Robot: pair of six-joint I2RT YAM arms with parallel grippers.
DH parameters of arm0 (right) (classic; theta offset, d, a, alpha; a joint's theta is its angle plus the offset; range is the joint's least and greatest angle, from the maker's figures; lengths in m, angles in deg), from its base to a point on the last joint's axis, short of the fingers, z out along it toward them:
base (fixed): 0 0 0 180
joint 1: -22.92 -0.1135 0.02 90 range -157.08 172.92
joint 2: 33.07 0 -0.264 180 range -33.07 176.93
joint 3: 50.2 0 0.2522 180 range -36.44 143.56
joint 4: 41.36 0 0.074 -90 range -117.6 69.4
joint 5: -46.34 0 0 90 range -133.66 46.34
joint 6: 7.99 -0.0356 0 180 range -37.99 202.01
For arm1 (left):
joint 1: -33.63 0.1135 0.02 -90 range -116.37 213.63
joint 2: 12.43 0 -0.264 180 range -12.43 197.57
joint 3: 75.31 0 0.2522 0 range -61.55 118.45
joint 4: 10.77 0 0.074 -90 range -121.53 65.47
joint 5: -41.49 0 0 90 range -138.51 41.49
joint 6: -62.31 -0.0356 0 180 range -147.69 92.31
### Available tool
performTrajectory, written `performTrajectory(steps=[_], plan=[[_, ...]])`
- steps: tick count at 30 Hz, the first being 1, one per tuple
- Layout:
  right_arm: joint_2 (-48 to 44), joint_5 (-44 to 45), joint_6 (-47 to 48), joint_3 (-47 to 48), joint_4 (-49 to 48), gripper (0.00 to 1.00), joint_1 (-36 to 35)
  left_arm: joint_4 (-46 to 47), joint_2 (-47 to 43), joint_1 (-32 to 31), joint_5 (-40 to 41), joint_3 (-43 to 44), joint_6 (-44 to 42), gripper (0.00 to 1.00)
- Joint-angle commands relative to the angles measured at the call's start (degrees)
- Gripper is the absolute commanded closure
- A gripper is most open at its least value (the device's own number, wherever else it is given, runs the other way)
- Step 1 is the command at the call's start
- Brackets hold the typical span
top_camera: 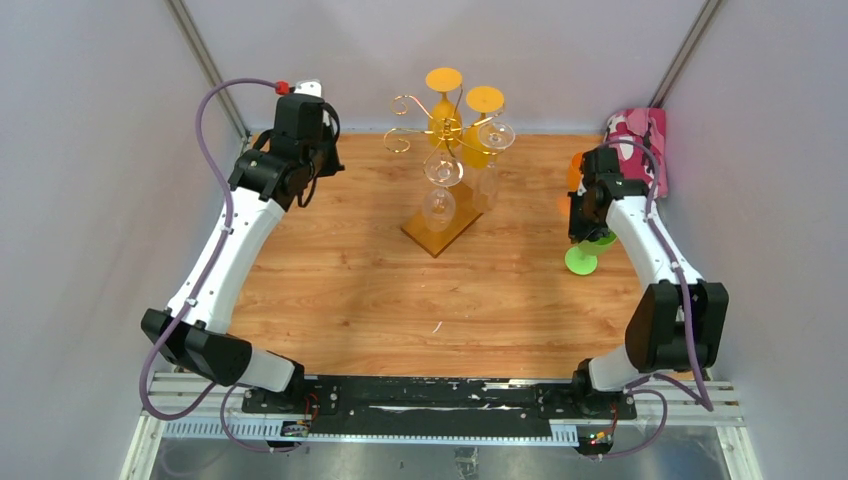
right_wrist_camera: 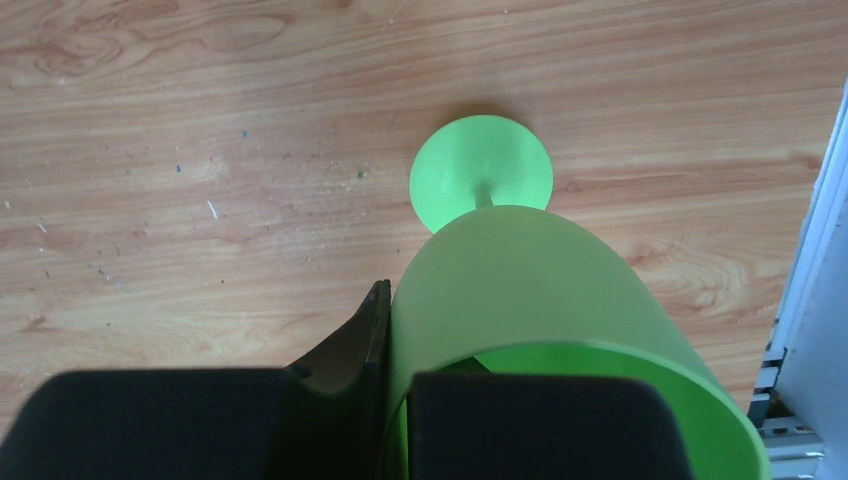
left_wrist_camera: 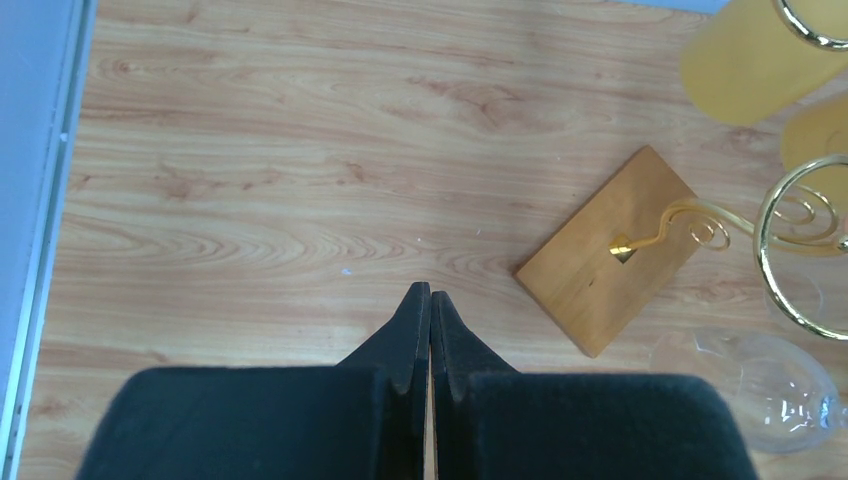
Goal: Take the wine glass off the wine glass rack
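Observation:
The wine glass rack [top_camera: 440,130] stands at the back middle, gold wire arms over a wooden base [top_camera: 440,232]. Two orange glasses [top_camera: 445,105] and clear glasses [top_camera: 443,170] hang on it upside down. My right gripper [top_camera: 592,232] is right of the rack, shut on the rim of a green wine glass [right_wrist_camera: 520,290], one finger [right_wrist_camera: 365,340] outside the bowl and one inside. The glass is upright with its foot [right_wrist_camera: 481,170] at the table; I cannot tell if it touches. My left gripper [left_wrist_camera: 430,300] is shut and empty, left of the base [left_wrist_camera: 610,265].
A pink patterned object [top_camera: 640,135] lies in the back right corner, with something orange [top_camera: 575,170] beside the right wrist. Grey walls close in left, right and back. In the left wrist view a clear glass bowl [left_wrist_camera: 760,385] and a gold spiral [left_wrist_camera: 800,250] hang at right.

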Motion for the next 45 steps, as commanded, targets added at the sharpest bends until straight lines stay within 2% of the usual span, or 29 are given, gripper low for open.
performTrajectory(steps=[1, 9, 13, 25, 28, 31, 34, 36, 45], plan=[[1.9, -5.8, -1.1, 2.7, -2.1, 1.00, 2.7, 1.2, -1.1, -0.3, 0.1, -1.4, -0.8, 1.00], [5.9, -4.3, -1.0, 4.8, -3.0, 1.00, 3.0, 1.6, -0.6, -0.3, -0.9, -1.7, -0.8, 1.00], [7.7, 0.4, -0.7, 6.2, -3.0, 1.00, 2.9, 1.7, -0.9, -0.3, -0.8, -2.0, -0.9, 1.00], [11.2, -0.6, -1.0, 7.6, -3.1, 0.99, 3.0, 1.7, -0.9, -0.3, -1.2, -1.9, -1.2, 1.00], [10.9, -1.0, -0.8, 7.8, -2.8, 0.86, 3.0, 2.0, -1.0, -0.4, -2.3, -1.9, -1.4, 1.00], [9.6, -1.9, -0.9, 8.1, -2.8, 0.67, 3.0, 2.3, -1.8, -0.6, -3.0, -2.0, -1.7, 1.00], [7.6, -2.6, -0.9, 8.5, -2.1, 0.53, 2.9, 2.5, -2.9, -0.7, -2.8, -2.0, -1.8, 0.94], [5.9, -2.6, -1.0, 9.0, -1.4, 0.50, 3.0, 2.5, -3.6, -0.9, -2.8, -1.9, -1.8, 0.93], [-0.8, -2.6, -1.2, 11.3, 2.3, 0.50, 2.9, 2.5, -5.4, -1.7, -5.4, -1.5, -1.3, 0.91]])
